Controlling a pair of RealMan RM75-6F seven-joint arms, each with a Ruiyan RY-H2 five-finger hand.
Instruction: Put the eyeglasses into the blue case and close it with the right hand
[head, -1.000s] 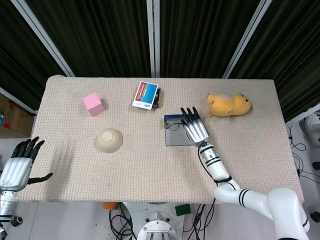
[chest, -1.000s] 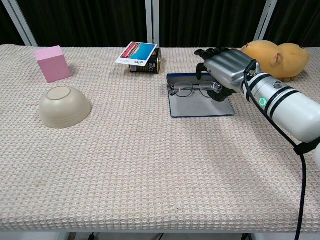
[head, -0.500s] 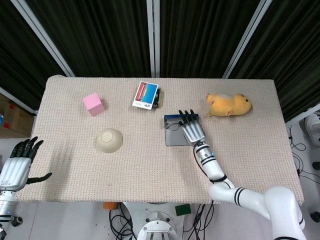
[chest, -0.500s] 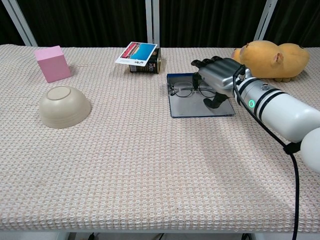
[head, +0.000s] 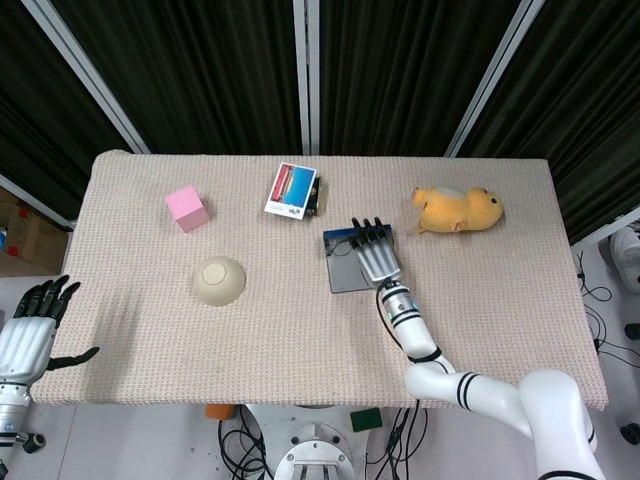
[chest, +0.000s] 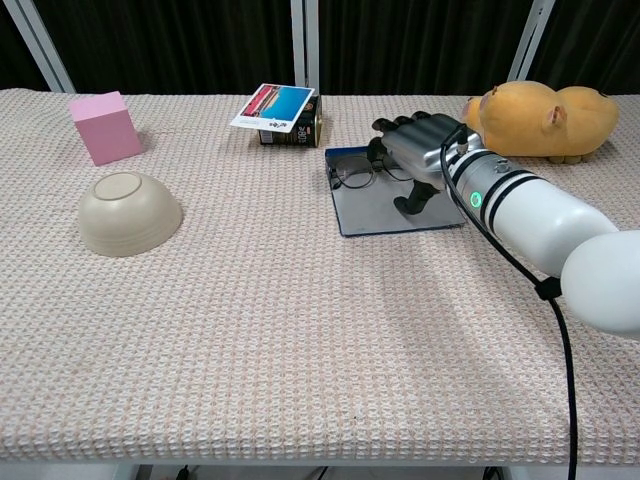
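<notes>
Right hand (chest: 418, 150) over eyeglasses (chest: 352, 175) (touching), blue case (chest: 385, 208) open

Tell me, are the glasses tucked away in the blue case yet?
Partly. The eyeglasses already lie on the open blue case, so that step looks done. Right now the right hand is over the glasses and the case's far side, its fingers curled at the far edge; whether they grip anything is unclear. Closing the case is left: it lies flat open. The left hand hangs off the table, holding nothing.
</notes>
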